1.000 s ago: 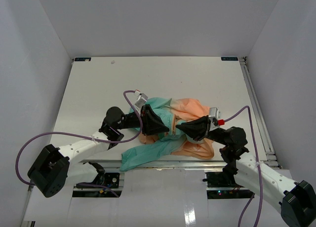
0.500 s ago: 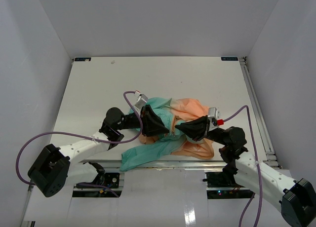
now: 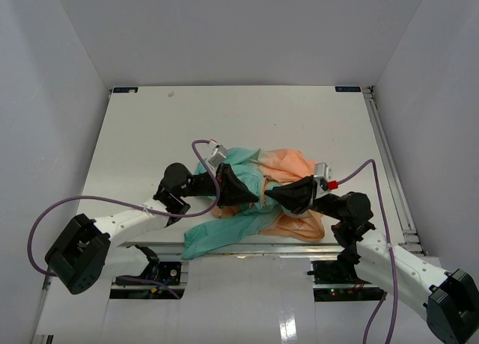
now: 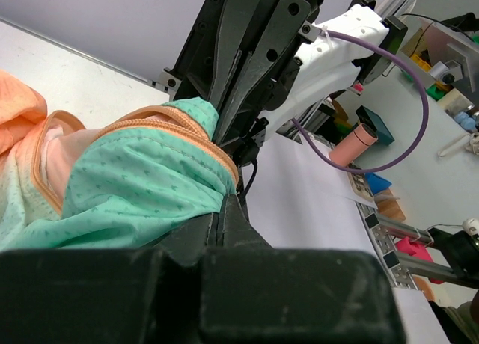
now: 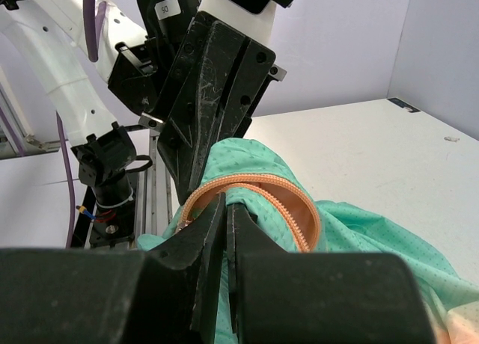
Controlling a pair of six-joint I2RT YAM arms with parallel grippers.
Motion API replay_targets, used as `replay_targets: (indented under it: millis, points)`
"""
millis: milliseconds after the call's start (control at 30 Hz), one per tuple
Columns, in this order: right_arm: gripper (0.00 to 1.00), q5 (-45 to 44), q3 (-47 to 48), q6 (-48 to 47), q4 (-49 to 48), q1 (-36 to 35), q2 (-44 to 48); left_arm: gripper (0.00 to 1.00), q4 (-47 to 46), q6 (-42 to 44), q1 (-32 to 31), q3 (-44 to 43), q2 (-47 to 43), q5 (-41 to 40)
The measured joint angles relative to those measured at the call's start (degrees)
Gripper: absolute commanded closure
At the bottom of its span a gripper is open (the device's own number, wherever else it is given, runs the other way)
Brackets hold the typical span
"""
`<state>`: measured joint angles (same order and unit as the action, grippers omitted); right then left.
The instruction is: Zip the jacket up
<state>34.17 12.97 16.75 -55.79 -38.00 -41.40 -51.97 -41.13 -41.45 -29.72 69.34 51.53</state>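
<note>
Both pincers clamped shut on the crumpled jacket (image 3: 288, 164), near the table's (image 3: 150, 134) front edge.
Top view: left gripper (image 3: 257, 197) and right gripper (image 3: 269, 195) meet tip to tip. Left wrist: jaws together on teal cloth beside the zipper (image 4: 187, 131). Right wrist: jaws pinch the orange zipper loop.

From above, I am finding the jacket (image 3: 288, 164) front hidden beneath the left gripper (image 3: 254, 197) and the right gripper (image 3: 269, 194). Both wrist pictures are cutting it off at their edges. I am failing to make out the zipper (image 5: 299, 209) pull.
</note>
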Motion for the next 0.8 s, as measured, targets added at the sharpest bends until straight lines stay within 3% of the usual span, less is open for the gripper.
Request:
replay_targets:
  millis: [800]
  points:
    - [0.92,-4.44,4.31,-0.94,13.54,-0.02,2.45,1.0,19.84,13.95,-1.69,-2.71,-6.24,-9.95]
